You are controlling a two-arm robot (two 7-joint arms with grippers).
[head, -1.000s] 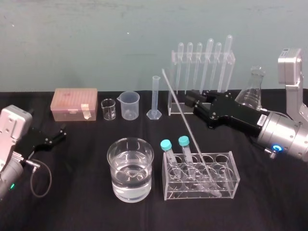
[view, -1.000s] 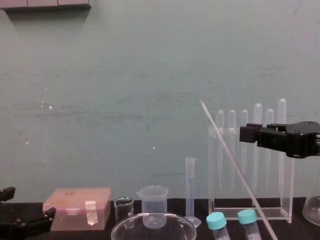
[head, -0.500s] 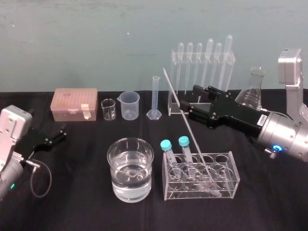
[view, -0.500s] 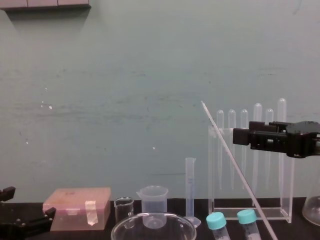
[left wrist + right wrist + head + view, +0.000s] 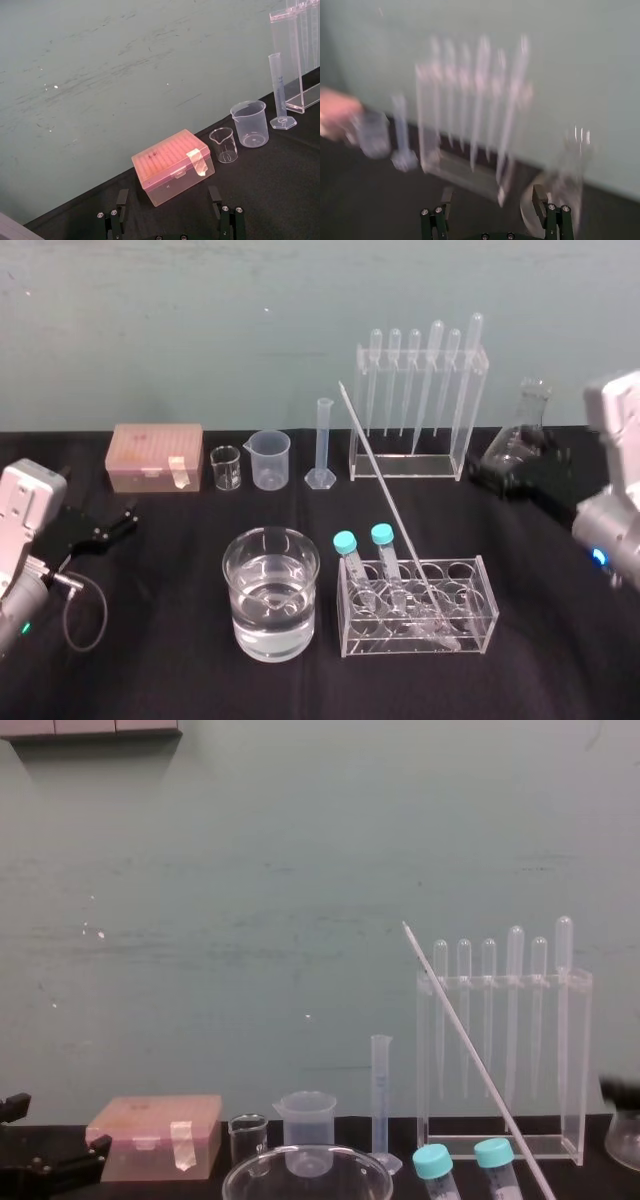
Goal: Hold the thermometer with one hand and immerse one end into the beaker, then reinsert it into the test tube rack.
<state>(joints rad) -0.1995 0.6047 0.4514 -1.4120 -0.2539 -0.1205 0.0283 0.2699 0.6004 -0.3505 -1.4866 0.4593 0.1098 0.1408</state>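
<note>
- The wide clear glass beaker [image 5: 270, 590], part full of water, stands nearest, just left of a low clear tube holder [image 5: 482, 612] with two teal-capped tubes.
- The long, thin white thermometer [image 5: 385, 500] leans with its foot in that holder, exactly as half a second ago, no longer held.
- The left gripper [image 5: 168, 192] sits parked at the left, spread open and empty.
- The right gripper [image 5: 491, 196] was just beside the thermometer. It is now drawn back far right by the clear conical flask [image 5: 520, 435], open and empty, so the thermometer is already put back and let go.
- The tall clear acrylic test tube rack [image 5: 405, 468] stands farthest.
</note>
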